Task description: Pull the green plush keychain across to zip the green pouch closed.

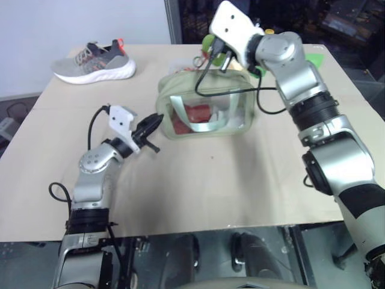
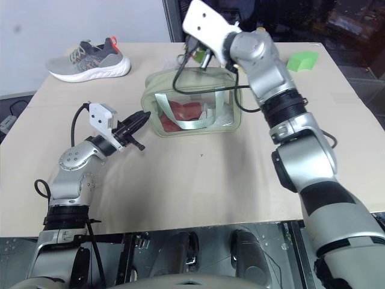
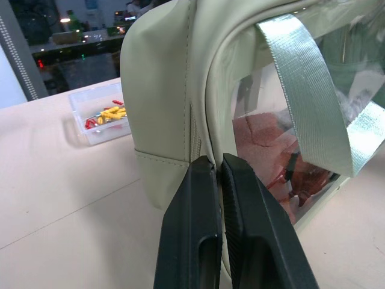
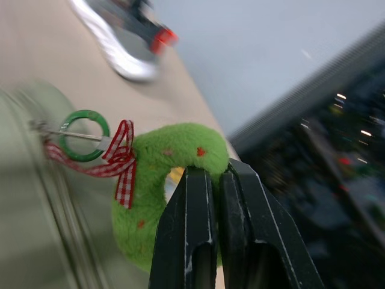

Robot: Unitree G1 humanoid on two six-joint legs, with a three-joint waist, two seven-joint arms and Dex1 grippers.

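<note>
The right claw [image 4: 215, 180] is pinching the green plush keychain [image 4: 162, 180] above the green pouch [image 1: 207, 108], mid-table [image 1: 210, 180]. The left claw [image 3: 218, 174] is clamping shut on the pouch's end seam. A sneaker [image 1: 93, 62], a green block [image 2: 302, 60] and a clear box [image 3: 99, 113] are lying well apart.

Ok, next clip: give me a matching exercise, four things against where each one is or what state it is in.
Things:
1. green plush keychain
2. green pouch
3. shoe
4. left hand

Places or states:
A. far left corner of the table
B. shut, at the pouch's end panel
C. pinched in the right hand
D. standing mid-table, strap handle in front of its clear window

Pairs: 1-C, 2-D, 3-A, 4-B
</note>
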